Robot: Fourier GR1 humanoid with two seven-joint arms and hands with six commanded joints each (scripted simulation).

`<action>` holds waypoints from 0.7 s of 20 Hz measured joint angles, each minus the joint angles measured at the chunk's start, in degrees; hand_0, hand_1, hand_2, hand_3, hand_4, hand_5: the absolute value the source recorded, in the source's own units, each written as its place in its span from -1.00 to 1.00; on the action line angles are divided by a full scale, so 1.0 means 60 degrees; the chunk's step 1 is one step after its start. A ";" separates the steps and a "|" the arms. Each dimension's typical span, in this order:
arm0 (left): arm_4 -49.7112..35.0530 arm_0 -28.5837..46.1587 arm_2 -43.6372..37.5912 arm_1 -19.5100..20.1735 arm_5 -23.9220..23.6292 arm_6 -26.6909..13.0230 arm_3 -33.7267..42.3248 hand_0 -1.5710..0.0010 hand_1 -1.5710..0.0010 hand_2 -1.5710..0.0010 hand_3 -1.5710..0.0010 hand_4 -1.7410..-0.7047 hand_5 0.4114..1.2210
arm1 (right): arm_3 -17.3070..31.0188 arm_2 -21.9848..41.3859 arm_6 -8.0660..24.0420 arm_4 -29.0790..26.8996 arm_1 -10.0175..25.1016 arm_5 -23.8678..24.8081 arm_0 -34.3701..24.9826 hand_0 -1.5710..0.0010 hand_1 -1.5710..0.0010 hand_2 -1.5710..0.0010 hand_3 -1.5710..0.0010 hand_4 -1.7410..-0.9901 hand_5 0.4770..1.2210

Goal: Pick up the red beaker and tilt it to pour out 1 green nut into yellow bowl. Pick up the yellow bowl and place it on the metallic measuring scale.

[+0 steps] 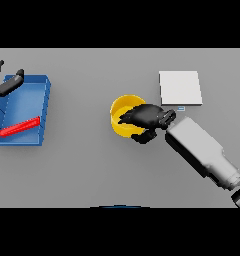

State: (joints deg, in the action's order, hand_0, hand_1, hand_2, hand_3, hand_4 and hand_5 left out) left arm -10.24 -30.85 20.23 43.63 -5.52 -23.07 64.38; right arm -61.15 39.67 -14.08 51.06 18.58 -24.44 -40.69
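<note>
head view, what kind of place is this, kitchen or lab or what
Likely a lab-style bench: a grey table with a metallic measuring scale, a red beaker lying in a blue tray, and a yellow bowl under the right hand.

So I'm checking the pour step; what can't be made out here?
- Head view: the right hand covers the yellow bowl's right side, so any nut inside is hidden.
- Left hand: cut off by the left edge.
- Red beaker in the blue tray: contents too small to tell.
</note>
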 measured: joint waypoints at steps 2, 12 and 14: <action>0.0031 -0.0016 0.0017 -0.0101 0.0007 0.0124 -0.0188 1.00 1.00 1.00 1.00 0.84 -0.26 | -0.0021 -0.0018 -0.0216 -0.0038 0.0089 0.0094 0.0070 -0.09 -0.05 -0.01 0.13 -0.34 0.55; -0.0049 0.0074 -0.0037 0.0039 0.0035 0.0095 0.0020 1.00 1.00 1.00 1.00 0.84 -0.28 | -0.0559 -0.0053 -0.0064 -0.0399 0.0350 -0.0564 0.0100 -0.90 -0.90 -0.73 -0.53 -0.93 0.95; -0.0009 0.0005 -0.0009 0.0008 0.0014 0.0002 -0.0019 1.00 1.00 1.00 1.00 0.86 -0.28 | -0.0771 -0.0182 -0.0025 -0.0502 0.0475 -0.0642 -0.0005 -0.94 -0.93 -0.80 -0.51 -0.95 0.97</action>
State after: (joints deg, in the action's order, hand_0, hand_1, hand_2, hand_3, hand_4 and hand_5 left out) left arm -10.29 -30.82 20.18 43.68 -5.43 -23.05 64.27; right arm -65.78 38.57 -14.23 48.05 21.43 -28.29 -40.72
